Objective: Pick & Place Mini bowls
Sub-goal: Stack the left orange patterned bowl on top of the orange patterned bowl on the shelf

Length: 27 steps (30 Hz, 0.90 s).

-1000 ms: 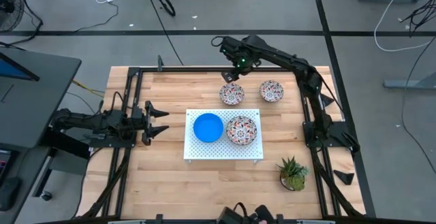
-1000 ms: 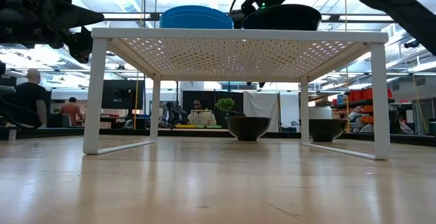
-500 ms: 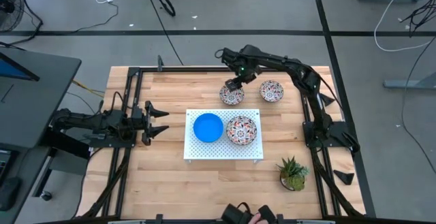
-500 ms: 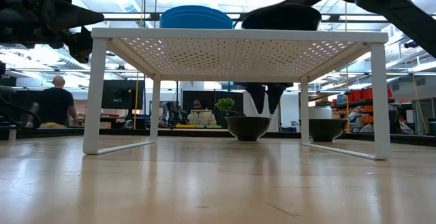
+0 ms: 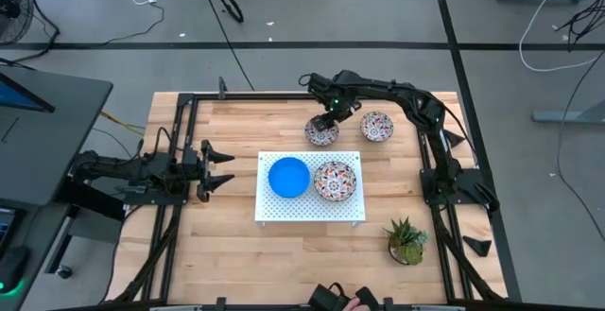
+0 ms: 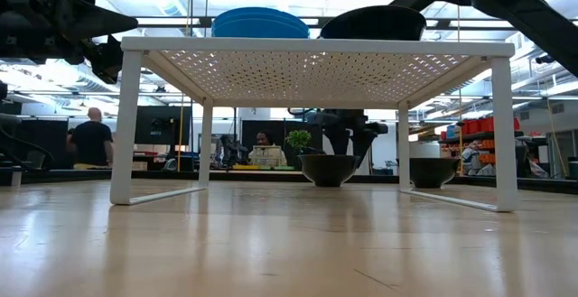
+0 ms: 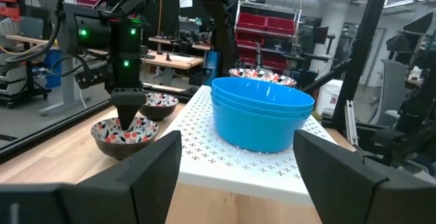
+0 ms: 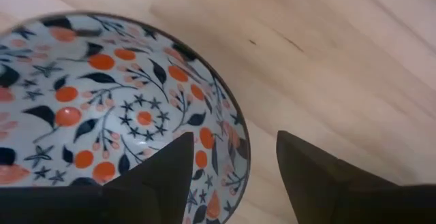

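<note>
Right gripper, upper centre of the high view: fingers part-open astride the rim of the white floral ceramic mini bowl on the wooden table, nothing clamped yet. If you close off-centre, the rim may slip and tip the bowl.

A wooden table is being viewed from straight above. A white perforated board is standing at its middle, and a blue bowl and a floral bowl are being carried on it side by side. Two more floral bowls are lying behind the board: the nearer one is being reached by the right gripper, the other lies just beside. The left gripper is being held open left of the board. A potted plant is sitting near the right front corner.
</note>
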Motion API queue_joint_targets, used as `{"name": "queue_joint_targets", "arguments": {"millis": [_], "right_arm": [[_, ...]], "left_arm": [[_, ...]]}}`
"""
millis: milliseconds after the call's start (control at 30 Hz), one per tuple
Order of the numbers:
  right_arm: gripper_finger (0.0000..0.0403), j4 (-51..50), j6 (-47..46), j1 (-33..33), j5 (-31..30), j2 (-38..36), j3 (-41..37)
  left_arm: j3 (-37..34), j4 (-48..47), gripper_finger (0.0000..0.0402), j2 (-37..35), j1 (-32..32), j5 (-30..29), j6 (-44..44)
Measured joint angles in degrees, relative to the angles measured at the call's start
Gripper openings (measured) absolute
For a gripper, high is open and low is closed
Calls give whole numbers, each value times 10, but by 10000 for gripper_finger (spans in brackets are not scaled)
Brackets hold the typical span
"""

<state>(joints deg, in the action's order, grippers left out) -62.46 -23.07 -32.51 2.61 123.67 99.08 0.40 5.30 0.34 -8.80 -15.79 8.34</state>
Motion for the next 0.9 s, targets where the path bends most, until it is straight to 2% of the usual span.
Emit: {"name": "queue_joint_targets", "arguments": {"millis": [233,733,900], "right_arm": [[188,7,0,0,0,0,0],[26,2,13,3,22,-2,1],[10,-3,26,3,25,-7,2]], "left_arm": [[0,0,288,0,0,0,0],[0,0,288,0,0,0,0],[0,0,288,0,0,0,0]]}}
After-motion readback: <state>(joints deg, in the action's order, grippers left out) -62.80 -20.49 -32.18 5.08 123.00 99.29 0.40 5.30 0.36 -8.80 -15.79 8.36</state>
